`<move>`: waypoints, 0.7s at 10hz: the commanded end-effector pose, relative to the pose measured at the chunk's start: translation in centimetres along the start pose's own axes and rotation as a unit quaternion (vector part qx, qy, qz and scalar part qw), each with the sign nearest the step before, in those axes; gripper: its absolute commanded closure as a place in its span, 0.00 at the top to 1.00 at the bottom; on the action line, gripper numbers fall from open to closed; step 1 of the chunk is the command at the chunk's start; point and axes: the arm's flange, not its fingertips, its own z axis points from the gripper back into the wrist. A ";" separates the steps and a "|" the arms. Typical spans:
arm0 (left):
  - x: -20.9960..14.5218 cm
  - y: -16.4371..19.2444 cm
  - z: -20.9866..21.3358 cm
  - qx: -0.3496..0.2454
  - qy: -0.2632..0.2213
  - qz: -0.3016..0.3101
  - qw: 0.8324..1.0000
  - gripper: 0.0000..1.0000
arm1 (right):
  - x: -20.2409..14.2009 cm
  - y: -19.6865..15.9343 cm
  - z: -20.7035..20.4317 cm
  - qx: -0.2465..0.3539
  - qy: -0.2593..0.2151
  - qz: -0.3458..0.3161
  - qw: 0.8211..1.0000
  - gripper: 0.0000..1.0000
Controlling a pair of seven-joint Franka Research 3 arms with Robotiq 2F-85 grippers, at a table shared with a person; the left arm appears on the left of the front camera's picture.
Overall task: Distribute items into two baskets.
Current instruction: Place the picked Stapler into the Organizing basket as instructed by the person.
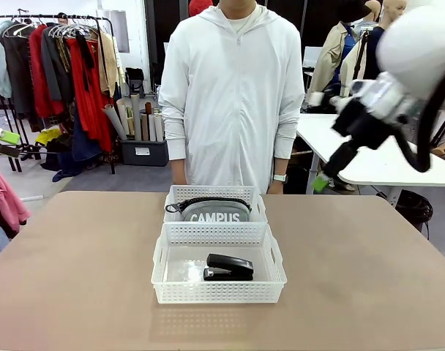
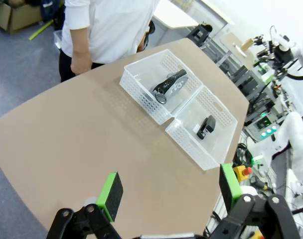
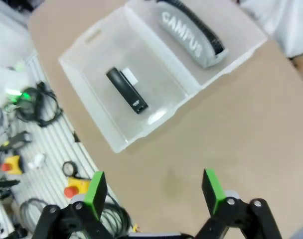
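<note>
Two white lattice baskets stand end to end at the table's middle. The far basket [image 1: 208, 194] holds the grey "CAMPUS" pouch [image 1: 217, 210]. A black stapler [image 1: 229, 268] lies in the near, larger basket [image 1: 219, 292]. My right gripper [image 1: 325, 178] hangs high at the right, away from both, and its wrist view shows it open [image 3: 154, 190] over bare table. My left gripper [image 2: 170, 191] is open and holds nothing, high over the table. From there the pouch [image 2: 170, 84] and stapler [image 2: 207, 126] are seen in their baskets.
A person in a white jacket [image 1: 233, 95] stands at the table's far edge behind the baskets, arms down. A white table [image 1: 369, 153] stands behind at the right and a clothes rack [image 1: 54, 66] at the back left.
</note>
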 end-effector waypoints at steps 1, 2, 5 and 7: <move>0.1 -0.1 0.1 0.001 -0.002 -0.002 1.000 1.00 | -3.3 1.5 2.8 0.025 -0.075 -0.049 0.996 1.00; 0.1 -0.1 0.1 0.001 -0.002 -0.002 1.000 1.00 | -4.9 1.2 4.5 0.036 -0.120 -0.077 0.989 1.00; 0.1 -0.1 0.1 0.001 -0.002 -0.002 1.000 1.00 | -8.8 -1.5 7.0 0.085 -0.181 -0.133 0.971 1.00; 0.1 -0.1 0.1 0.001 -0.002 -0.002 1.000 1.00 | -10.9 -3.0 8.3 0.086 -0.188 -0.148 0.967 1.00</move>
